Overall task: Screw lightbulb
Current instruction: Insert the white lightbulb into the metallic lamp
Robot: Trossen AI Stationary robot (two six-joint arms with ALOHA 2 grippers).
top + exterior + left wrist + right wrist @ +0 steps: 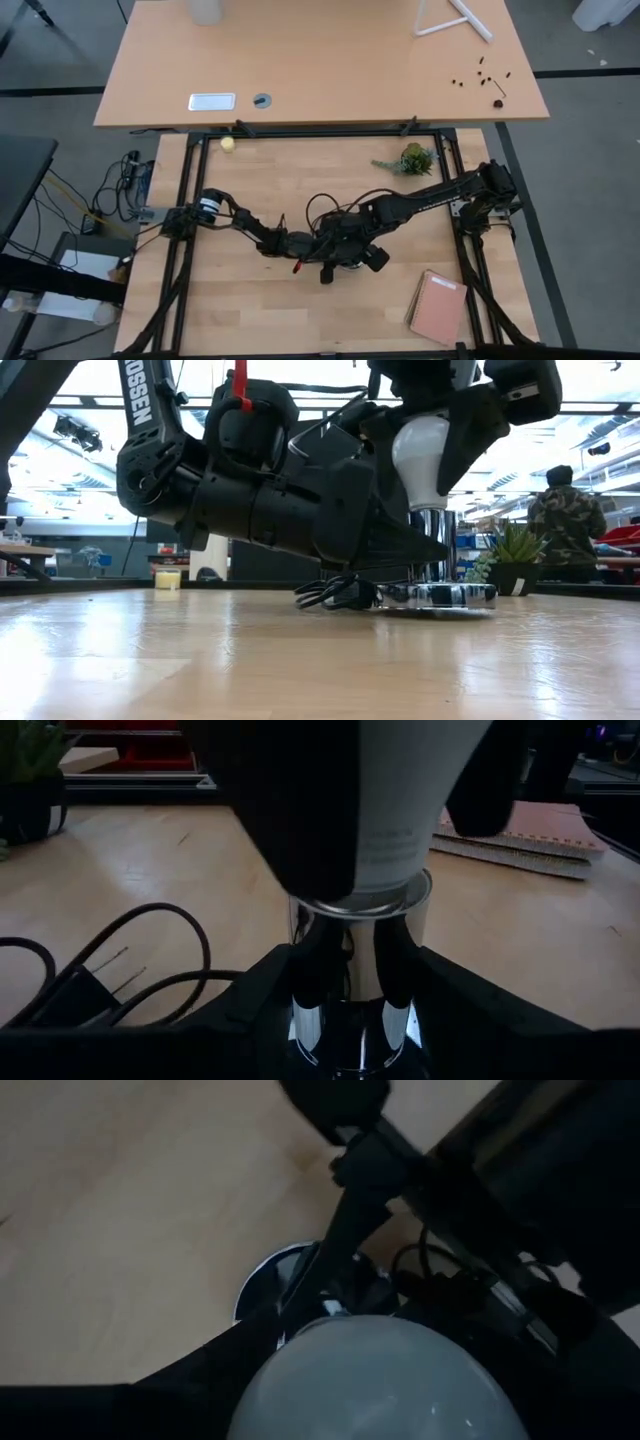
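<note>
Two dark arms met near the middle of the table (220, 310), so thickly overlapped in the high view that the lightbulb and socket beneath them could not be made out there. From table height the lightbulb (422, 455) stood upright above the chrome socket (432, 540), whose round base (440, 596) lay flat on the wood; the bulb's screw base was hidden inside the socket's rim. The right gripper (440, 440) came down from above and clasped the bulb's white body. The left gripper (345, 1010) was closed around the socket's chrome stem, the black cord (335, 594) coiled beside the base. Farther off sat a potted plant (412, 158), a pink notebook (438, 307) and a small yellowish candle (228, 144). A person (566, 525) stood in the room behind.
</note>
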